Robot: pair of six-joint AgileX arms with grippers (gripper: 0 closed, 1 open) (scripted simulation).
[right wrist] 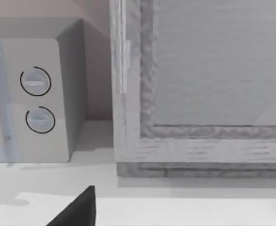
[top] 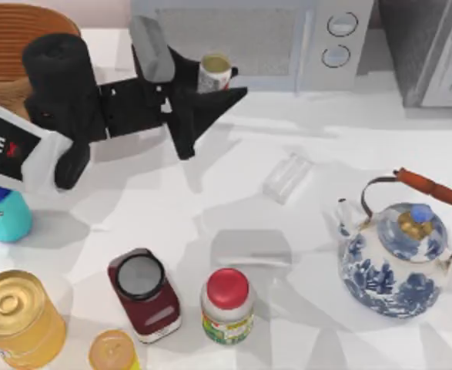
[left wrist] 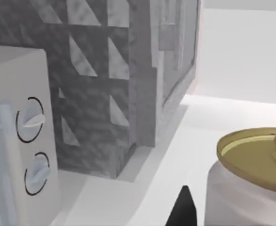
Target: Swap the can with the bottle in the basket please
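Note:
The can (top: pixel 214 73), white with a red pattern and a gold top, is in front of the microwave. My left gripper (top: pixel 237 82) is shut on it, one finger on each side. The left wrist view shows the can (left wrist: pixel 250 179) close up beside a black fingertip (left wrist: pixel 182 209). The teal bottle (top: pixel 4 214) stands on the table at the left edge, partly under my left arm. The wicker basket (top: pixel 18 35) is at the far left corner, half hidden by that arm. My right gripper (right wrist: pixel 81 209) is parked facing the microwave and a grey cabinet.
A microwave (top: pixel 264 38) and grey cabinet (top: pixel 426 46) line the back. A blue-and-white teapot (top: pixel 399 250) stands at the right. Along the front are a big gold tin (top: pixel 14 316), a small yellow jar (top: pixel 114 351), a dark red jar (top: pixel 145 293) and a red-capped jar (top: pixel 227 304). A clear block (top: pixel 287 177) lies mid-table.

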